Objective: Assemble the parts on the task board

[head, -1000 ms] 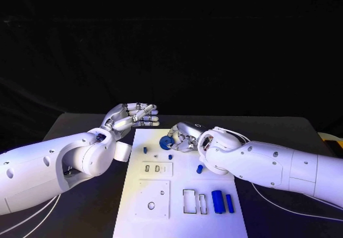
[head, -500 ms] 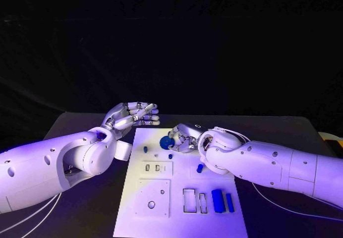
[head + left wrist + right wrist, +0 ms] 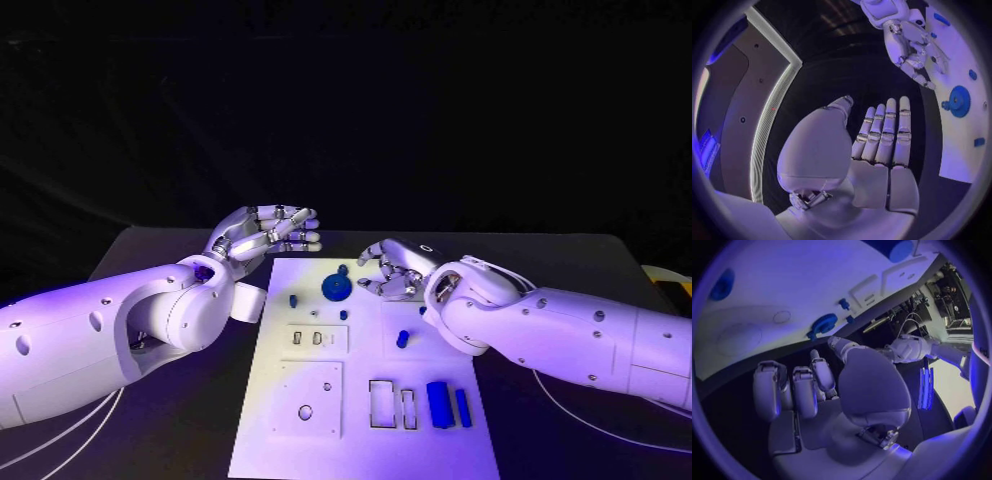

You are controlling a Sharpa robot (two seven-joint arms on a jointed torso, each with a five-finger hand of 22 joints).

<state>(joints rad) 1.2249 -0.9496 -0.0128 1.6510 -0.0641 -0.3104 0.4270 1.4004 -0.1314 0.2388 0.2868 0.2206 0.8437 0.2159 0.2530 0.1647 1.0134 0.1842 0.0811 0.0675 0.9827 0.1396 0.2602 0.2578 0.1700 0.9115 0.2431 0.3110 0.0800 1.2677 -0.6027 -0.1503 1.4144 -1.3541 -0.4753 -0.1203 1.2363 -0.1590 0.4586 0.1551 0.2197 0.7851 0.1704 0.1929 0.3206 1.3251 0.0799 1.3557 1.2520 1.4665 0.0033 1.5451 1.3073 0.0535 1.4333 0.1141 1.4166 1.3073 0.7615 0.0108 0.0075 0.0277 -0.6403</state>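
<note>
One white flat task board (image 3: pixel 361 420) mid-table, one round blue disc part (image 3: pixel 336 287) lying near its far end, left hand (image 3: pixel 267 236) empty, fingers loosely curled, right hand (image 3: pixel 391 276) empty, fingers apart beside the disc.

A black table (image 3: pixel 173 250) stands against a backdrop of deep darkness (image 3: pixel 346 100), and bluish-violet light washes over everything. From the left wrist view, a dark wall panel (image 3: pixel 736 100) shows, edged by a pale glowing strip (image 3: pixel 770 110) that bends round its corner.
</note>
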